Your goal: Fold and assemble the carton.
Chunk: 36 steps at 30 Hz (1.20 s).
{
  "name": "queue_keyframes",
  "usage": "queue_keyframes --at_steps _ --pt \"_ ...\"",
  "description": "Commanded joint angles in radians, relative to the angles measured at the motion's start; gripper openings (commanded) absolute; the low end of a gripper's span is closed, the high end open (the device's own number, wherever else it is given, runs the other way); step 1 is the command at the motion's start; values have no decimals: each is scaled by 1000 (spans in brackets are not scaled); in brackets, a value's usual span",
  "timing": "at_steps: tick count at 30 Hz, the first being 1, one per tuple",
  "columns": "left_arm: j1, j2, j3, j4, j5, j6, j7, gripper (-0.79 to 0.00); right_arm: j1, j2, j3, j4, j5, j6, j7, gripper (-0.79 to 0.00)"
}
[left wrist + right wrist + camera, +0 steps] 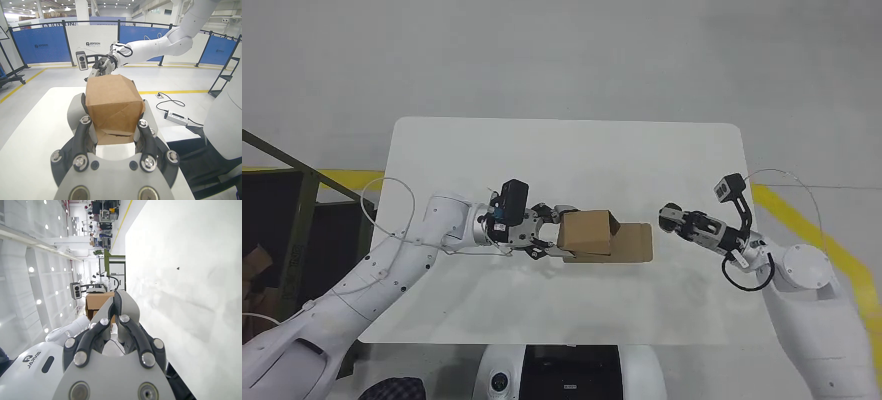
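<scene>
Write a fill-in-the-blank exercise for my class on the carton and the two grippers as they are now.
1. The left gripper is shut on the ____.
2. The right gripper, apart from the carton, is ____ and holds nothing.
3. The carton's outstretched flap points toward the ____ gripper.
4. The table is ____ in colour.

Missing words: carton; shut; right; white.

I see a plain brown carton point(585, 232), white table point(642, 160), left gripper point(562, 233) white and black, right gripper point(667, 217) likewise, yellow floor line point(782, 215), blue fence panels point(37, 45)
</scene>
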Motion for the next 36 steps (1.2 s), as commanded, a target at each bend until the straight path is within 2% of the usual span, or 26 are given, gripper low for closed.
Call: queue_keyframes --at_steps 1,7,14,18,23,30,36 --pt "0 0 0 0 0 0 0 -520 -18 1 7 13 3 9 -8 -785" --pt "0 0 0 0 0 0 0 -523 -9 -3 -58 60 0 54 53 -785" --pt "0 0 0 0 0 0 0 -520 37 -20 -143 94 86 -7 143 -785" --pt "0 0 0 0 0 0 0 -514 46 -21 -152 87 76 -32 140 -785" --pt "0 0 0 0 0 0 0 -511 20 -17 -140 14 80 -48 142 -785" --pt "0 0 0 0 0 0 0 -508 17 -15 -143 -43 65 -34 132 -785" --pt "0 0 0 0 0 0 0 -508 52 -22 -185 -36 86 -10 141 -785"
